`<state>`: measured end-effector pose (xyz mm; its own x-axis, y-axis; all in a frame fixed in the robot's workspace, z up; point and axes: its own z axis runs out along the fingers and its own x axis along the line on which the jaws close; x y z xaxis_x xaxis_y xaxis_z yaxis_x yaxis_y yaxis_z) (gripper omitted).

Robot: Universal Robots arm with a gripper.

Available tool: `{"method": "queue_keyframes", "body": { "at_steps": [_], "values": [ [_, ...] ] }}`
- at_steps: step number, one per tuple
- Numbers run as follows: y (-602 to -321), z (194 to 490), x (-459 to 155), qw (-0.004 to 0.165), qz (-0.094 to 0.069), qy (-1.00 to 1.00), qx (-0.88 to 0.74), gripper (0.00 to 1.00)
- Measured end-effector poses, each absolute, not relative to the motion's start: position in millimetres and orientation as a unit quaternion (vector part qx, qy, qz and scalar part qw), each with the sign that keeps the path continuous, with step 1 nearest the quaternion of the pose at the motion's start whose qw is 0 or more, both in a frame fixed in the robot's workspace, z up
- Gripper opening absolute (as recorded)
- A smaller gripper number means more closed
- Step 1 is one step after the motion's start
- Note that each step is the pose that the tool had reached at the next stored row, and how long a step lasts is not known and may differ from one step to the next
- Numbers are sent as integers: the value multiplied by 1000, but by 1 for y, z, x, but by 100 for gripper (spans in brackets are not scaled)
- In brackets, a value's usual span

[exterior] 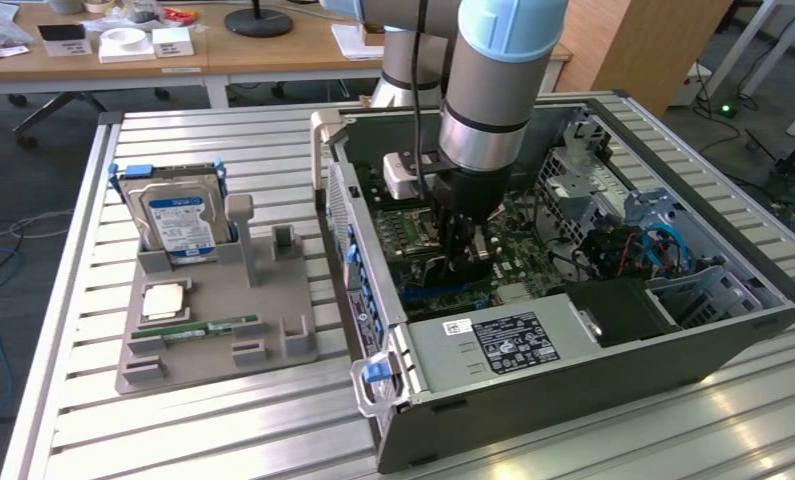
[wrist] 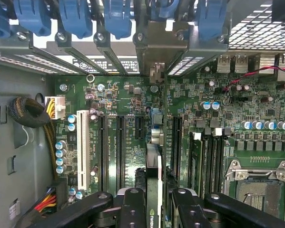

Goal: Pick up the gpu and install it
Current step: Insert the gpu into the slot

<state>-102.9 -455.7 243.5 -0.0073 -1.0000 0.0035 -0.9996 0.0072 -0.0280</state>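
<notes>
**GPU held edge-on above motherboard slots**

The gpu point(wrist: 153, 190), a thin flat dark card seen edge-on, is clamped between the two black fingers of the gripper point(wrist: 154, 209), inside the open grey metal computer case point(exterior: 717, 330), just over the green motherboard point(wrist: 118, 99). One white and several black long slots are seen beside it. Outside, a grey tray point(exterior: 284, 335) carries one silver blue-labelled hard drive point(exterior: 181, 222) and one narrow RAM stick point(exterior: 200, 327).

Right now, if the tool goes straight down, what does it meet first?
Probably the motherboard: the gpu held in the tool hangs edge-on over its expansion slots. Exact depth is unclear.
</notes>
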Motion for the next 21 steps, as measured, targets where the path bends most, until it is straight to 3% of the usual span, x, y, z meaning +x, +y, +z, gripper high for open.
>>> {"method": "queue_keyframes", "body": {
  "at_steps": [21],
  "values": [
    [-456, 244, -103, 10, -10, 710, -704, 26]
  ]
}}
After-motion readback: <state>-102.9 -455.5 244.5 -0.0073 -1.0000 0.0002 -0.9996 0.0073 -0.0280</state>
